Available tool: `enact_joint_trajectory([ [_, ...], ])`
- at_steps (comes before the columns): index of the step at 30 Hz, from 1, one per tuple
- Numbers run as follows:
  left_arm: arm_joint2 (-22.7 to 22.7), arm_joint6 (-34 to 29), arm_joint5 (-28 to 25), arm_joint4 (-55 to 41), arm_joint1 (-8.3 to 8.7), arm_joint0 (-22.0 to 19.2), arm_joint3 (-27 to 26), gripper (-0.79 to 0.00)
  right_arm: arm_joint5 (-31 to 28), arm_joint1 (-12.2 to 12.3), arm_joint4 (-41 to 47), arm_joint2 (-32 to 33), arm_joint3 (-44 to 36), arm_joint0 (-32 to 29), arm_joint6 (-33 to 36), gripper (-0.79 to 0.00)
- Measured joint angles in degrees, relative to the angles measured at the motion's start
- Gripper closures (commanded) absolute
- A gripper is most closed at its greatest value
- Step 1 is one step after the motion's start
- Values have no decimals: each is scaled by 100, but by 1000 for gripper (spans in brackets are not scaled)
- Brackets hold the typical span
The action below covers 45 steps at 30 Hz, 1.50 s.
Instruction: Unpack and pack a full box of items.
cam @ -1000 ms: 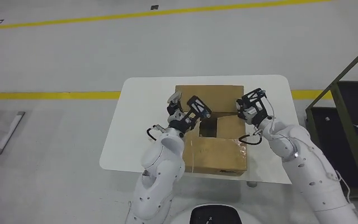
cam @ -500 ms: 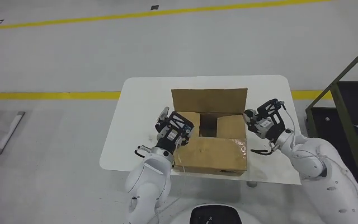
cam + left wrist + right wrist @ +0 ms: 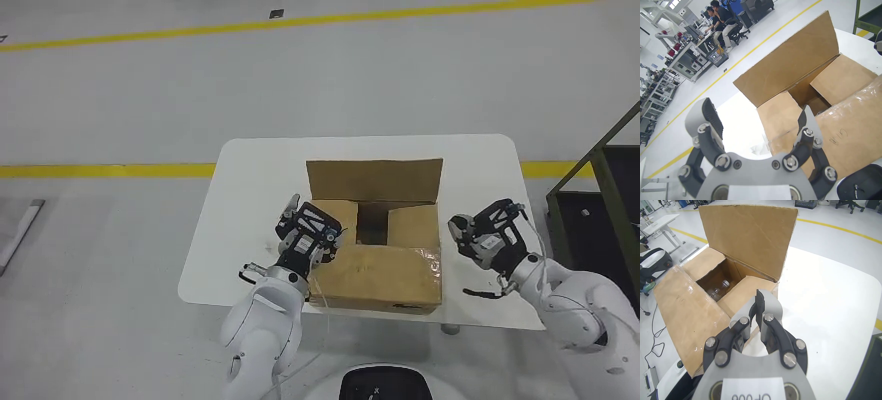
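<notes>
Left jaws: spread, at left edge of box (image 3: 385,275)
Right jaws: closed, beyond box's right edge
Box: rear flap upright

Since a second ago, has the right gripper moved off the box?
Yes. The right gripper pulled back from above the box, out over the table beside it, nearer the robot.

The far flap (image 3: 374,180) of the box (image 3: 385,275) now stands upright — the left gripper (image 3: 305,232) has drawn back to its side, the right gripper (image 3: 487,230) farther out, off the cardboard.
</notes>
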Motion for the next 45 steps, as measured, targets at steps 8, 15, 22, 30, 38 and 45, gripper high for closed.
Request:
enact_joint_trajectory([
  [8,0,0,0,0,0,0,0,-785,-793,96,1848,348,467,-23,552,-379],
  [15,0,0,0,0,0,0,0,-785,-1110,172,2324,255,712,28,995,-385],
  [22,0,0,0,0,0,0,0,-785,-1350,216,2237,-38,833,101,1061,-557],
  [30,0,0,0,0,0,0,0,-785,-1775,288,2756,-125,818,-31,1143,-536],
  [38,0,0,0,0,0,0,0,-785,-2256,443,3491,81,726,-240,1638,-440],
  [45,0,0,0,0,0,0,0,-785,-2004,490,3179,-41,773,-161,1532,-471],
])
